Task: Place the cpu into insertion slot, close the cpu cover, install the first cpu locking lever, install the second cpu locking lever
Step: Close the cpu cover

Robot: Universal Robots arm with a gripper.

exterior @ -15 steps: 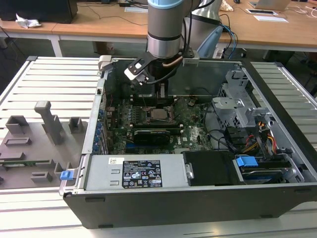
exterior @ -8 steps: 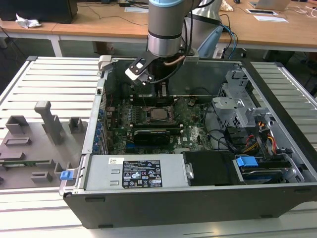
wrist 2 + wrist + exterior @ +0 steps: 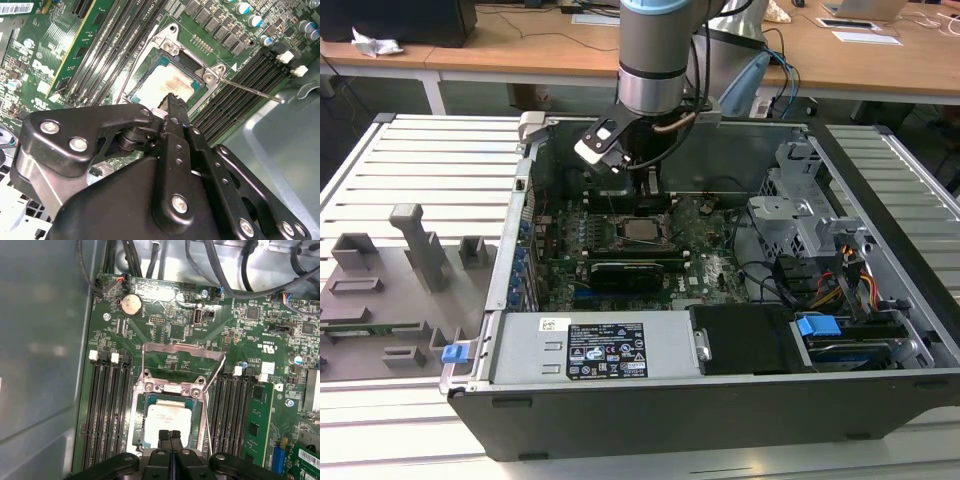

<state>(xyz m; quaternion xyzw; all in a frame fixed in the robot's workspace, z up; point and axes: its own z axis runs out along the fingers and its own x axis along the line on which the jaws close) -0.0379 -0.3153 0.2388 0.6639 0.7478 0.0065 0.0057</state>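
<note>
The cpu [image 3: 167,422] is seated in the insertion slot [image 3: 175,55], with the cpu cover [image 3: 170,387] open. Just above it, the end effector [image 3: 169,435] is held closed and empty.

Pale cpu [image 3: 167,422] (flat) within insertion slot.

Wooden desks [image 3: 520,55] behind pale slatted table [image 3: 420,160]
</note>
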